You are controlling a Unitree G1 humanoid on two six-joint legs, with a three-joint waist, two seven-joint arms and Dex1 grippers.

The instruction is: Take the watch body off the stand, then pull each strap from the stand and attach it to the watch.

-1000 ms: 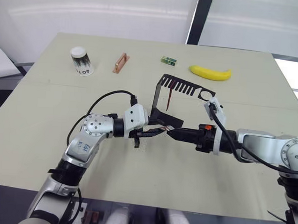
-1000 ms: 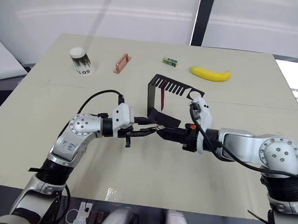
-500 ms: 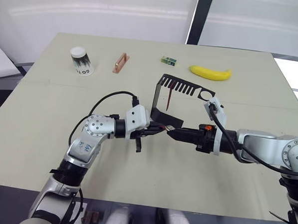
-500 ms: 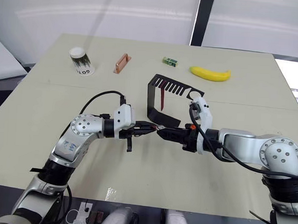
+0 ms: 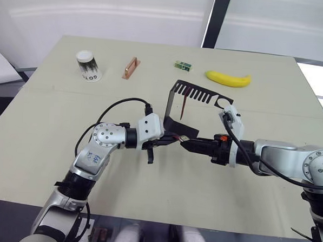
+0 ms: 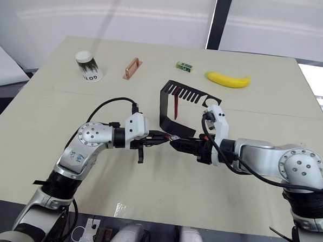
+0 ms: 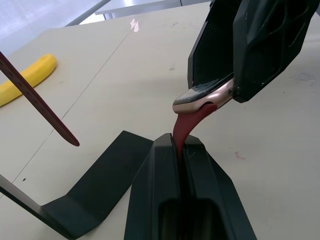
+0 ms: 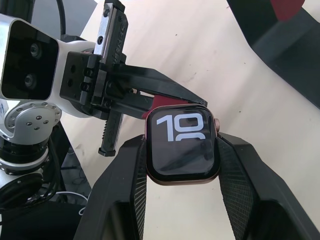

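My right gripper (image 8: 182,145) is shut on the watch body (image 8: 183,145), a rounded-square case with a dark screen showing light digits. My left gripper (image 7: 179,142) is shut on one dark red strap (image 7: 188,126), whose free end meets the edge of the watch body (image 7: 205,98). The two grippers meet tip to tip just in front of the stand's foot (image 5: 181,127). The black stand (image 5: 198,92) is upright behind them. A second dark red strap (image 5: 182,107) hangs from its slotted top arm.
Along the far side of the table lie a paper cup (image 5: 89,65), a copper-coloured bar (image 5: 130,67), a small green box (image 5: 182,65) and a banana (image 5: 227,78). The table's near edge (image 5: 161,223) runs below both arms.
The left gripper has edged slightly toward the right gripper with the strap. The right gripper has barely shifted, and the stand has stayed put.
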